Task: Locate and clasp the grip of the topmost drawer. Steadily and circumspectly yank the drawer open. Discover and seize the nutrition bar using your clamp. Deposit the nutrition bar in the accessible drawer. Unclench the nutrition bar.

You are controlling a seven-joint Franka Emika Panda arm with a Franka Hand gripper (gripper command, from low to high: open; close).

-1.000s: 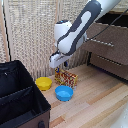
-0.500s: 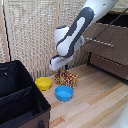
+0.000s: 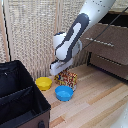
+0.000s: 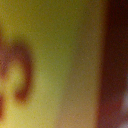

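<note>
Wood-grain surfaces, plastic-looking bowls and a glossy robot arm.

The floor [image 3: 95, 102] is pale, smooth wood planking. The topmost drawer [image 3: 107, 42] has a matt brown wood-grain front with a thin silvery metal handle. The yellow bowl [image 3: 43, 83] and blue bowl [image 3: 64, 93] look like smooth plastic. The nutrition bar [image 3: 66, 78] has busy printed wrapping. The arm [image 3: 75, 37] is glossy white.

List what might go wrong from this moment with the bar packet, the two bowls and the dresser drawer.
1. The gripper is down at the red-and-yellow printed bar packet, but its fingers are hidden and the wrist view is a close blur, so the grasp may be poor.
2. The round blue bowl and round yellow bowl sit close by; lifting may knock them.
3. The brown wood-grain top drawer looks shut, leaving nowhere to drop the packet.
</note>
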